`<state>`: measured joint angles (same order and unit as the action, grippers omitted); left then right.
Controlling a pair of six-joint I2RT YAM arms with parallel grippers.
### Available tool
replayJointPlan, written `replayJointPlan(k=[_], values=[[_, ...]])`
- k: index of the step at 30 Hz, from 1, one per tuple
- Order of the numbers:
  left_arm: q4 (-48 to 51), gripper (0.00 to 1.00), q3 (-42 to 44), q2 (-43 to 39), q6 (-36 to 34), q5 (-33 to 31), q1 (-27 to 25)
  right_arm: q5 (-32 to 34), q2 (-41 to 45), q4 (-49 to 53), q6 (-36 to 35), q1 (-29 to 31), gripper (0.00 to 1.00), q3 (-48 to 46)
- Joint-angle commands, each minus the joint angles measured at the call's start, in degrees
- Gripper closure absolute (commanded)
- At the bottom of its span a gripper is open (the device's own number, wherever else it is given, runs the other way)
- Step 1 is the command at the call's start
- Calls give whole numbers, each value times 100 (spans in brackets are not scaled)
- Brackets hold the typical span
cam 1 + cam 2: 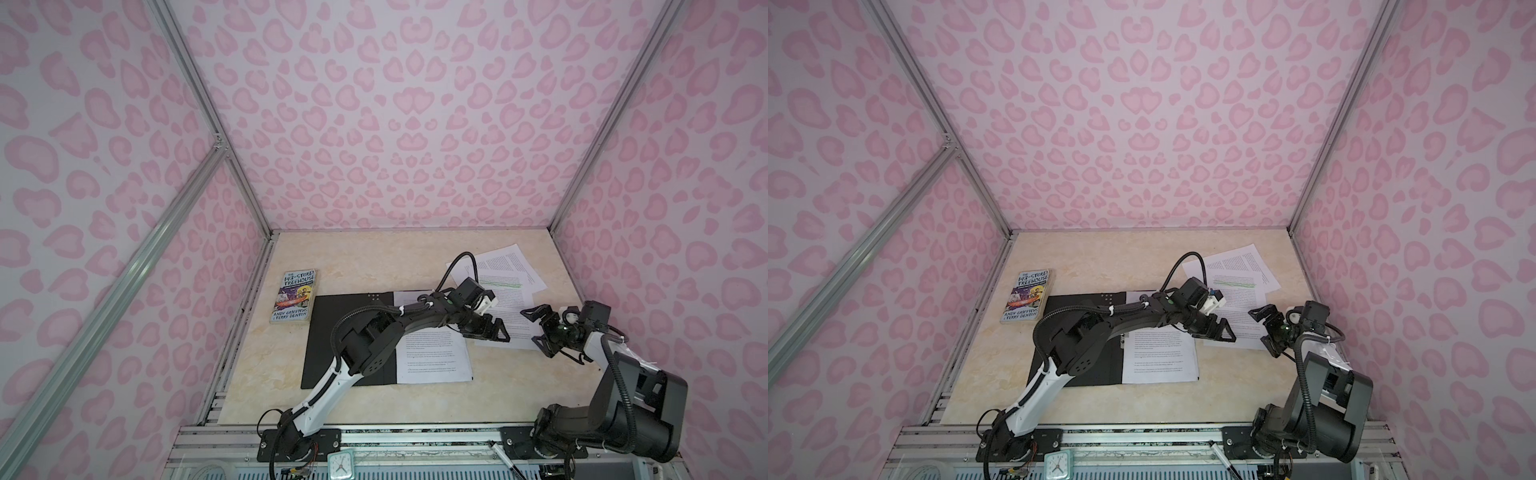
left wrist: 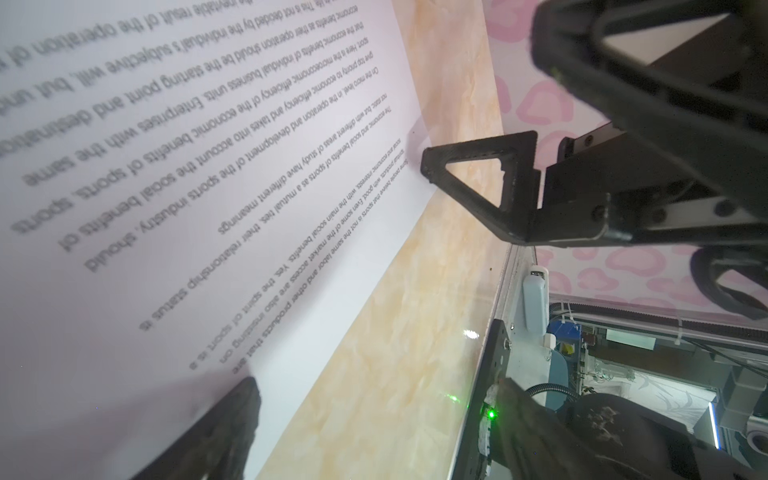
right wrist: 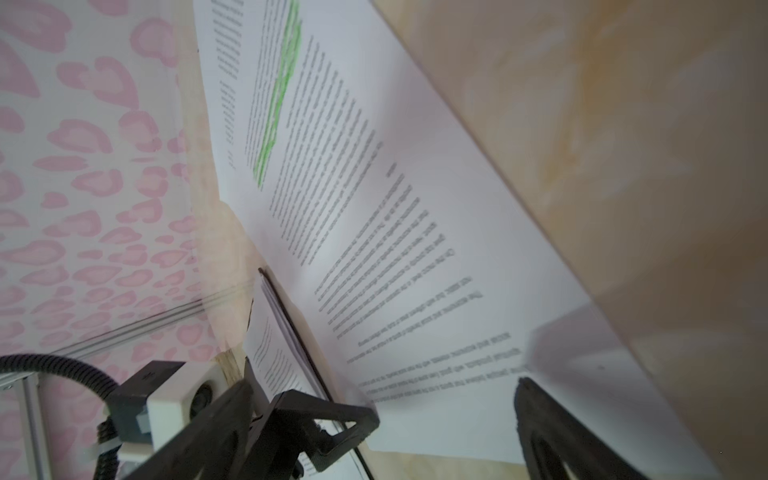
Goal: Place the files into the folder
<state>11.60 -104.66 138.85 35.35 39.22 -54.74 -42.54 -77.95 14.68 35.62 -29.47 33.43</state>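
Toward the worktop's [image 1: 374, 257] right edge, we are hovering both tools low over the files [image 1: 498, 262], and each is standing wide with nothing between its fingers. Our left tool [image 1: 500, 330] is reaching across from the left, passing over the open folder [image 1: 322, 332], and is pointing toward the right edge. Our right tool [image 1: 534, 328] is facing it from the right, the two near each other but apart. Beneath them a printed sheet [image 1: 519, 334] is lying flat at the near end of the files' spread. From the left wrist we are seeing one finger [image 2: 478, 148] of the right tool with its tip at that sheet's edge; whether it is touching the paper we cannot tell. From the right wrist we are seeing the left tool's finger [image 3: 332, 405] low over the same paper.

The rest of the loose files are fanning out toward the far right corner, overlapping one another, with that same sheet, green-highlighted, lying on top of them. The folder is lying open and flat between the worktop's middle and its left edge, black inside, and a sheet [image 1: 432, 361] is already lying on its right half. A closed book [image 1: 293, 297] is lying by the left edge, just beside the folder's far left corner.
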Motion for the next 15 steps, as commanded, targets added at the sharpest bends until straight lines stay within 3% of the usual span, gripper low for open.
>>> replayJointPlan(k=[1, 8, 15], values=[[1214, 9, 177, 141, -55, -785, 46, 863, 86, 559, -306, -126, 2, 69], [1195, 9, 260, 90, -90, -789, 78, 1284, 9, 551, -212, -234, 2, -161], [1195, 9, 226, 164, -150, -689, 78, 1058, -199, -45, 287, 107, 2, -498]])
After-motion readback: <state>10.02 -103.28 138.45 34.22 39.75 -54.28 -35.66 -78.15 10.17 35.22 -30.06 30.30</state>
